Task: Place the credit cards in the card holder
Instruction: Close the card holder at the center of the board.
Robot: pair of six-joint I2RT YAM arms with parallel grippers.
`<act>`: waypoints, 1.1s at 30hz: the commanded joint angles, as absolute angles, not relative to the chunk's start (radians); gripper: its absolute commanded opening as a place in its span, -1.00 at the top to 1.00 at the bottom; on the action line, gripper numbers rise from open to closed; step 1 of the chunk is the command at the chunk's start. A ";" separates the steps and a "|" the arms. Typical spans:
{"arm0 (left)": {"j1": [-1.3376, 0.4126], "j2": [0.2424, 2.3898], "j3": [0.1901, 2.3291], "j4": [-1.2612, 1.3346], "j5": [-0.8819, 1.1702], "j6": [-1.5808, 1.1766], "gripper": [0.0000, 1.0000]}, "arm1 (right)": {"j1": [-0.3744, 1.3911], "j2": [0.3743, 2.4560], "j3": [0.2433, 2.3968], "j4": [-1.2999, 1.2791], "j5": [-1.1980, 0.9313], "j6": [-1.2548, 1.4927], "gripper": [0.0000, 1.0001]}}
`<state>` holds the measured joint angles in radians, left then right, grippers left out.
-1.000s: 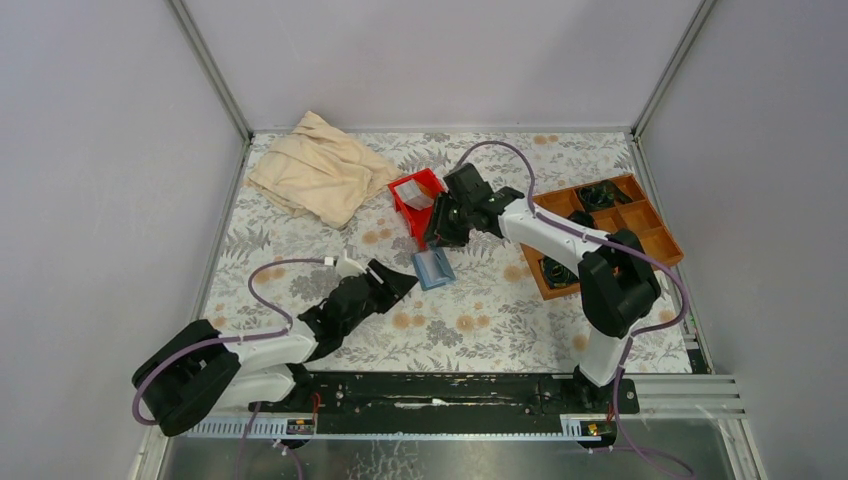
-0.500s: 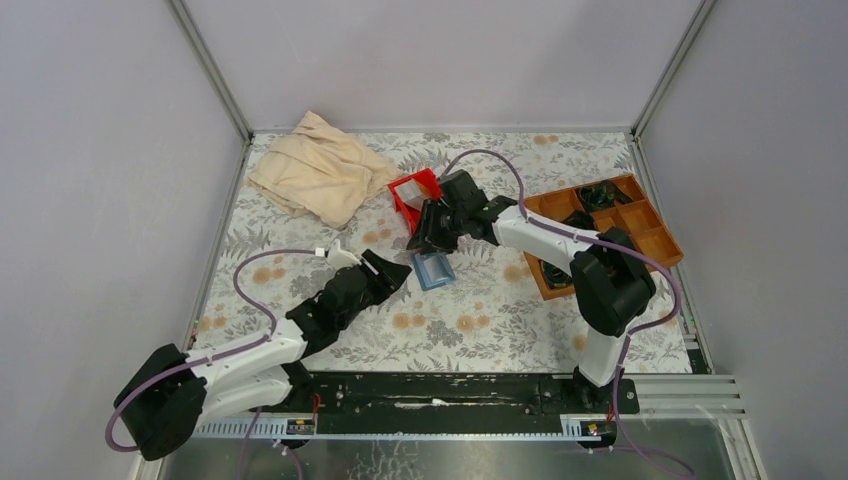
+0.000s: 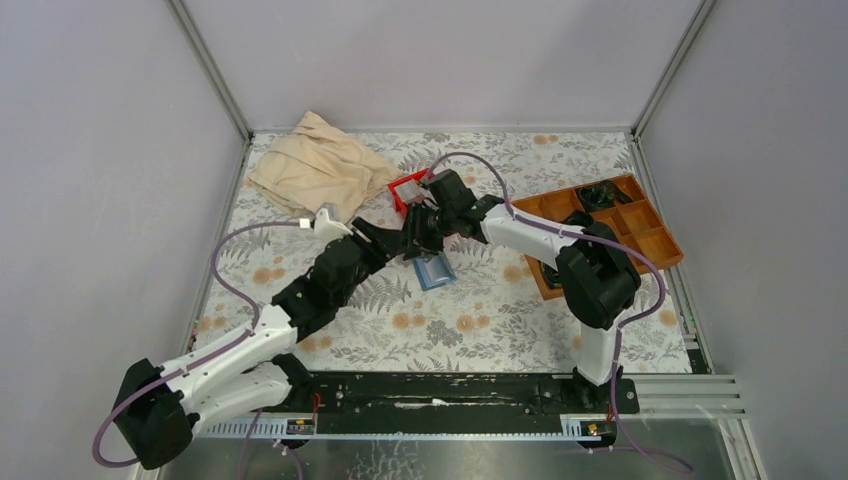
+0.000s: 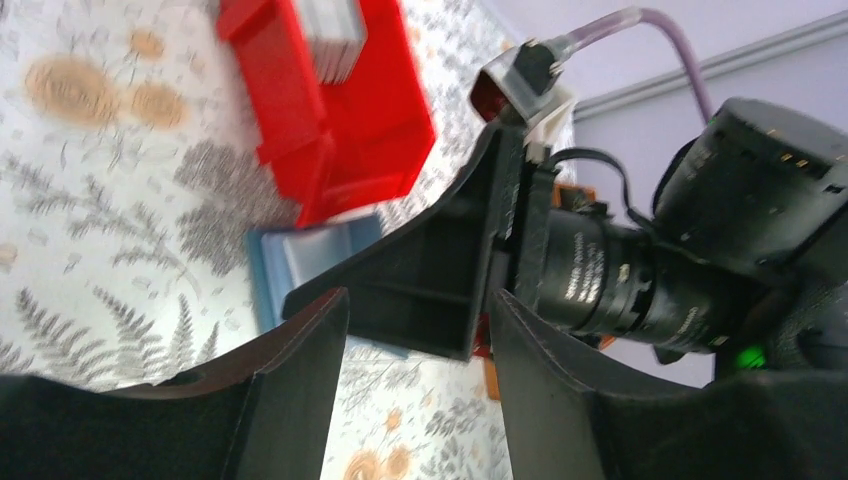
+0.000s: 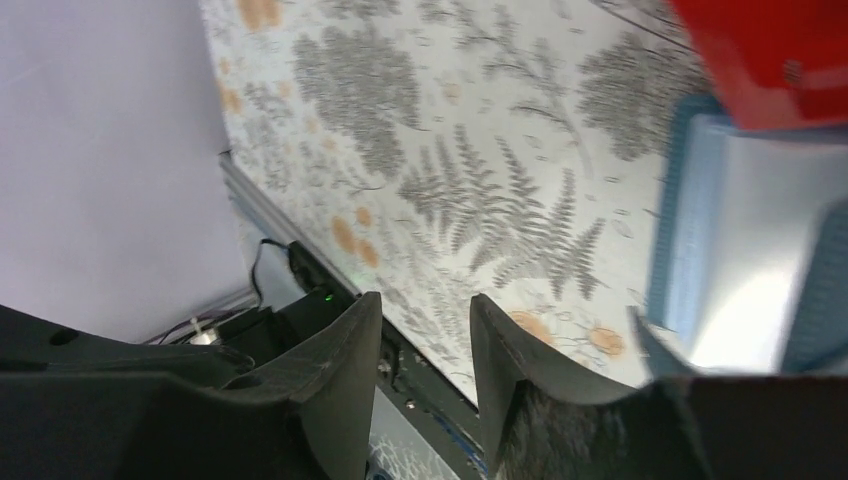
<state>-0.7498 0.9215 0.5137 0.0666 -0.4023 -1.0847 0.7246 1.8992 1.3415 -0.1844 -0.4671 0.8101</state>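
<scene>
The card holder [image 3: 435, 269] is a teal-blue wallet lying open on the floral cloth, its pale inside facing up [image 5: 750, 250]. It sits just in front of the red bin [image 3: 408, 188]. Silver credit cards [image 4: 332, 38] stand stacked in that bin. My left gripper [image 3: 397, 240] is open just left of the wallet [image 4: 305, 262], with nothing between its fingers [image 4: 300, 380]. My right gripper [image 3: 416, 237] hangs open and empty over the wallet's far left corner, almost touching the left one. In the right wrist view its jaws [image 5: 425, 300] frame bare cloth and the black rail at the table's edge.
A crumpled beige cloth [image 3: 320, 175] lies at the back left. A brown wooden compartment tray [image 3: 640, 225] with dark items stands at the right. The right arm's black wrist [image 4: 640, 280] fills the space just ahead of my left fingers. Metal frame posts edge the table.
The left arm has risen and moved forward and slightly left until its gripper meets the right one near the wallet. The right gripper has shifted slightly left over the bin's front and narrowed a little.
</scene>
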 commanded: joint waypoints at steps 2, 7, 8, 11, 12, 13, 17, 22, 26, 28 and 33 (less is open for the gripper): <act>-0.727 0.952 0.685 -0.050 -0.536 -0.975 -0.25 | 0.751 1.884 1.513 -0.270 -0.563 0.723 0.12; -0.679 1.007 0.773 -0.033 -0.496 -0.919 -0.28 | 0.750 1.779 1.549 -0.389 -0.424 0.641 0.12; -0.671 1.023 0.786 -0.030 -0.479 -0.913 -0.28 | 0.748 1.743 1.521 -0.390 -0.371 0.637 0.13; -0.655 1.079 0.817 -0.012 -0.413 -0.888 -0.28 | 0.722 1.627 1.394 -0.363 -0.243 0.653 0.24; -0.651 1.097 0.824 -0.003 -0.384 -0.879 -0.28 | 0.708 1.593 1.343 -0.341 -0.213 0.664 0.30; -0.648 1.118 0.833 0.004 -0.355 -0.868 -0.28 | 0.688 1.558 1.292 -0.315 -0.188 0.679 0.35; -0.630 1.219 0.898 0.013 -0.228 -0.817 -0.28 | 0.627 1.479 1.146 -0.240 -0.136 0.707 0.56; -0.621 1.381 1.030 -0.016 -0.064 -0.747 -0.27 | 0.598 1.511 1.072 -0.180 -0.189 0.725 0.83; -0.615 1.513 1.122 -0.067 0.058 -0.730 -0.25 | 0.597 1.555 1.030 -0.116 -0.230 0.753 0.94; -0.614 1.567 1.151 -0.086 0.104 -0.730 -0.25 | 0.598 1.568 1.008 -0.088 -0.239 0.762 0.96; -0.613 1.650 1.170 -0.089 0.176 -0.741 -0.23 | 0.598 1.601 0.975 -0.033 -0.254 0.776 0.99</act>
<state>-0.6205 1.6112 1.1439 -0.0547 0.0696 -0.7643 0.5945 1.5902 0.9874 -0.1352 -0.2268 0.7521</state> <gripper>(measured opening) 0.619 0.015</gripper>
